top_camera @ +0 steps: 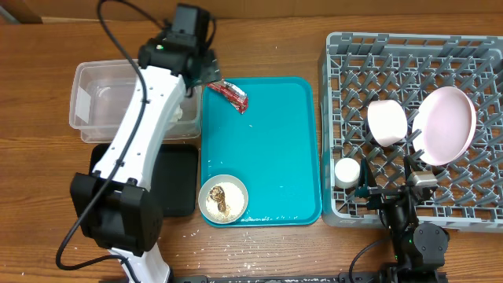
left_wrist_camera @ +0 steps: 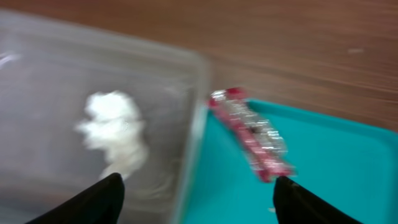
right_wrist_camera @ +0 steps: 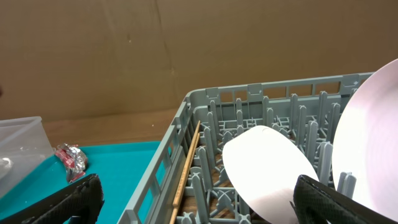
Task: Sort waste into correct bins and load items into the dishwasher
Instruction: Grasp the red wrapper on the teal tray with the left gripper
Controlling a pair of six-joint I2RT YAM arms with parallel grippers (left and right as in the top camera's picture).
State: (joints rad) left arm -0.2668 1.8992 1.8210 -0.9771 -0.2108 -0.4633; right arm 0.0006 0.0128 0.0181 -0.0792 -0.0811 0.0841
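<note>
1. Your left gripper (left_wrist_camera: 198,182) hangs over the far-left corner of the teal tray (top_camera: 275,157). Its fingers are spread wide apart and hold nothing.
2. The snack wrapper (left_wrist_camera: 249,134) lies flat on that same corner of the teal tray, below the gap between the fingers. The wrist view is blurred, but neither finger touches it.
3. The clear tub (top_camera: 94,86) sits just off the teal tray's left edge, at the far end. The crumpled tissue (left_wrist_camera: 115,130) lies inside it.
4. The black tray (top_camera: 179,185) is also just off the teal tray's left edge, at the near end, and the left arm partly covers it.
5. The grey-white bowl (top_camera: 238,189) stands on the teal tray's near-left corner with brown food scraps (top_camera: 222,203) in it.
6. The dish rack (top_camera: 338,47) sits just off the teal tray's right edge. The pink bowl (top_camera: 387,122) and the plate (top_camera: 446,124) are tilted among its pegs. The white cup (top_camera: 346,171) stands on the side nearest the teal tray.
7. Your right gripper (right_wrist_camera: 196,186) is right of the teal tray, at the rack's near edge, with its fingers wide apart and empty.
</note>
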